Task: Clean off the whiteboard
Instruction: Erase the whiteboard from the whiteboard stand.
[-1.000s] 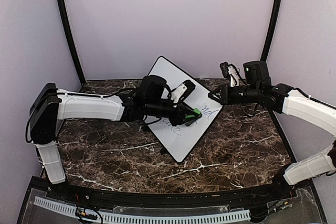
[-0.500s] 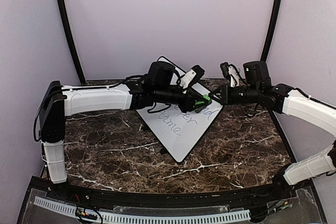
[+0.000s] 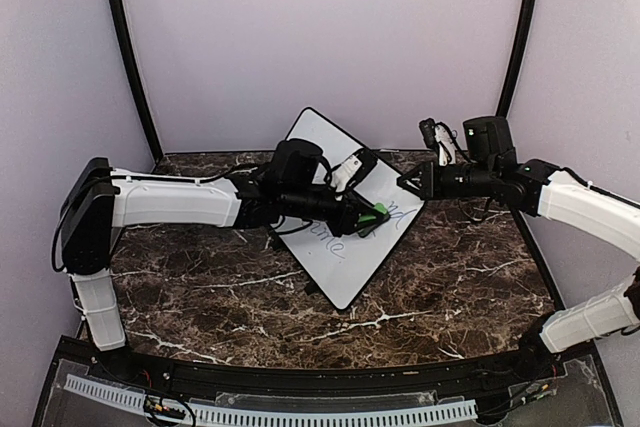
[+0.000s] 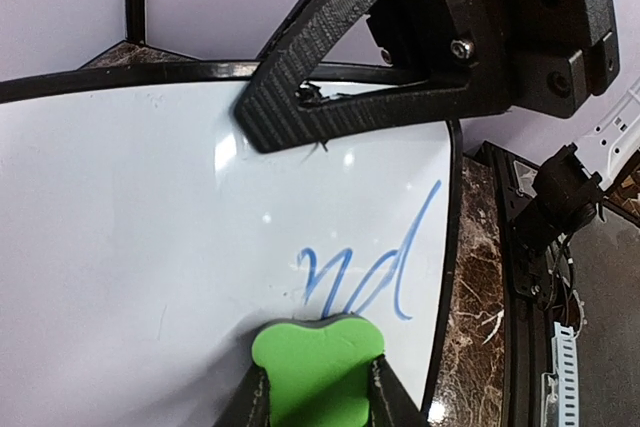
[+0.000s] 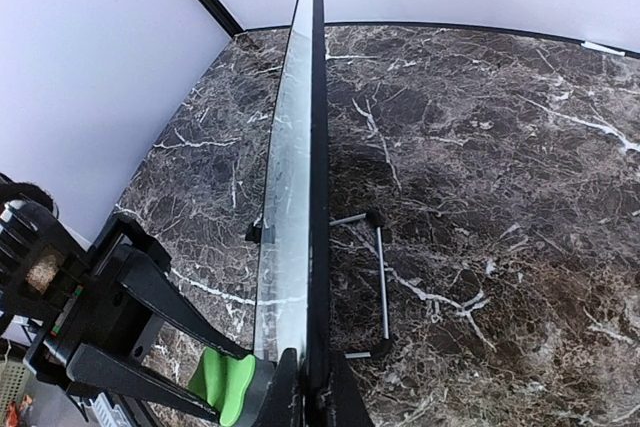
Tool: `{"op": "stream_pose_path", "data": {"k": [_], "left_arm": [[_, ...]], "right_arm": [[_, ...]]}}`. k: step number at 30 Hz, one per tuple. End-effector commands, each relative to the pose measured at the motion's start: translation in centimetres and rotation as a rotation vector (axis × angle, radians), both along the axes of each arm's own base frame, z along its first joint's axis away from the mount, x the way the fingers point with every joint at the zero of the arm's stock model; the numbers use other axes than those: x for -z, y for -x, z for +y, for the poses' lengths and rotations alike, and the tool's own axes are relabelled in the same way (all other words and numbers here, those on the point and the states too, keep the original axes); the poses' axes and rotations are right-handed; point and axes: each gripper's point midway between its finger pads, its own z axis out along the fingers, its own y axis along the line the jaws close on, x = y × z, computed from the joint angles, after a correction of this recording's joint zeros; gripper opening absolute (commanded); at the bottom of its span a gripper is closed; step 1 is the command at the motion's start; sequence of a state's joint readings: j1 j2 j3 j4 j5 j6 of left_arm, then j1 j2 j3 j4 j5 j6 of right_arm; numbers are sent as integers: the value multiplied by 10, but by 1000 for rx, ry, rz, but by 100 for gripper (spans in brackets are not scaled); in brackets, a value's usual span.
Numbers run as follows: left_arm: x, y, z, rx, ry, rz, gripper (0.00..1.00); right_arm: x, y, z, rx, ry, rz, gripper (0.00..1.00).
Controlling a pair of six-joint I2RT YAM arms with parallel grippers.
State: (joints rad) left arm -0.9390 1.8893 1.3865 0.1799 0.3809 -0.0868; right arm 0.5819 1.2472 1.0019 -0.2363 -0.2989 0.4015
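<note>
Left hand (image 3: 371, 215) holds green eraser (image 4: 315, 365) on whiteboard (image 4: 120, 247) beside "nd" (image 4: 365, 272).

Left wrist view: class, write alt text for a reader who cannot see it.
The left gripper presses a green eraser against the whiteboard, just below blue letters "nd". The black right gripper clamps the board's far edge; marble table shows at right.

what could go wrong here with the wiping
The right gripper pinches the whiteboard only by its thin edge, so pressure from the green eraser in the left gripper could twist it loose. The board's thin wire stand might skid on the marble table.
</note>
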Motion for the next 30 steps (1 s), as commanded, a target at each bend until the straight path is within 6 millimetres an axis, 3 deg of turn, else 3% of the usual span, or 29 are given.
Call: {"op": "stream_pose_path", "data": {"k": [1,3,8,15,16,17,24,26,30], "left_arm": [[66,-13,1,-71,-193,88,6],[47,-23,-11,-77,-164,59,7],[48,-25,-14,-76,-178,69,6],[81,1,7,-74,-240,128,6],[79,4,10,-74,-235,130,6],[92,9,18,-78,-257,151,6],[108,15,33,-100,-277,158,6],[102,12,28,-100,-266,148,6],[72,-8,6,-107,-219,87,6]], "right_arm": [[7,60,46,-326,0,10,0],[7,60,45,-322,3,10,0],[7,61,42,-317,11,4,0],[9,60,43,-321,11,6,0],[9,60,44,-322,11,4,0],[9,60,44,-321,11,5,0],[10,59,46,-328,9,8,0],[10,59,45,-328,9,10,0],[7,59,45,-326,7,4,0]]}}
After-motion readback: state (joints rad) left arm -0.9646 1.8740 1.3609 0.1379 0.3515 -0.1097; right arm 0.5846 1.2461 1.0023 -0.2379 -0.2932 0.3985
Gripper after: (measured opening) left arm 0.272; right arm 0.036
